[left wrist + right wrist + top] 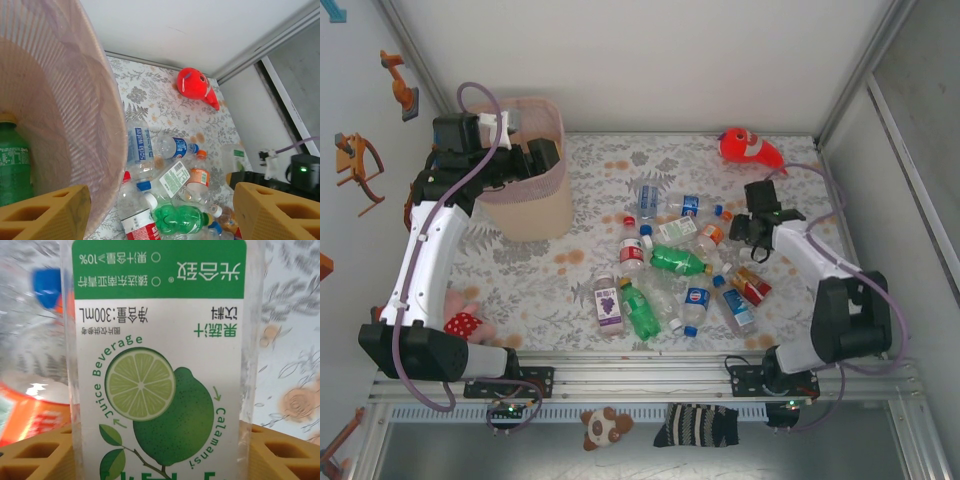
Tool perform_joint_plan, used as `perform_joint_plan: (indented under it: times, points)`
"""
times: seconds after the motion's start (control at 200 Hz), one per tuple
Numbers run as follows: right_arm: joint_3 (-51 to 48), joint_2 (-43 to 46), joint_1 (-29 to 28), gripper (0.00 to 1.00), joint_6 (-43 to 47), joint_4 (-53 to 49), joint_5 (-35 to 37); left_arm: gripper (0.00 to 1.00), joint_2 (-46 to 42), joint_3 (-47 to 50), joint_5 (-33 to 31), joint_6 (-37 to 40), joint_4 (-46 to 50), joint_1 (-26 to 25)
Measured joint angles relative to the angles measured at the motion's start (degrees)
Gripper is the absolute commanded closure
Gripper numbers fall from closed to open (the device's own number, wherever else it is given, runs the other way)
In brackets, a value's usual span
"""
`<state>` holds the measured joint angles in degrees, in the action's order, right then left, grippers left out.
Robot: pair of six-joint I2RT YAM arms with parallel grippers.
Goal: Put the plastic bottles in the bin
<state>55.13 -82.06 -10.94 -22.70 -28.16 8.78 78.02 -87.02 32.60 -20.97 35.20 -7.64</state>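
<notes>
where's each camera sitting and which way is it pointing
Top external: above and behind the arms, looking down on the table; both arms show, the left pincer over the bin, the right pincer at the bottle pile.
Left wrist: over the bin's rim, facing the far right corner; its yellow fingers show, apart.
Right wrist: close against a lime juice bottle, its fingers at either side.
Shared: top and left wrist both see the fish plush, bin and pile.
</notes>
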Motion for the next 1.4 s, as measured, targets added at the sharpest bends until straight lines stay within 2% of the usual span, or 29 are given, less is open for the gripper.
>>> perform_joint_plan:
  times: [0.16, 0.356, 0.601, 0.896, 1.142, 1.397]
  points:
    - [0.2, 8.1, 0.0, 0.43, 6.4, 0.0, -3.7, 0.26, -0.4, 0.0, 0.2, 0.0, 0.0, -0.6]
    - [0.6, 16.1, 0.0, 0.47, 12.7, 2.5, -15.5, 0.26, -1.4, -0.6, 0.9, -0.2, -1.3, -2.9]
    - [0.6, 21.4, -0.2, 0.51, 13.7, 12.3, -35.4, 0.24, -2.3, -0.7, 2.3, -1.1, -8.5, -11.3]
    - [0.9, 22.5, -4.2, 0.51, 12.2, 21.9, -53.0, 0.14, -1.8, -0.5, 7.3, -1.8, -23.5, -21.2]
    - [4.3, 22.5, -8.9, 0.52, 9.6, 26.5, -59.1, 0.07, 0.3, 2.0, 13.2, -2.1, -37.1, -26.0]
    - [6.6, 22.9, -12.5, 0.52, 4.0, 33.0, -60.4, 0.02, 2.4, 3.2, 22.0, -3.7, -48.5, -30.3]
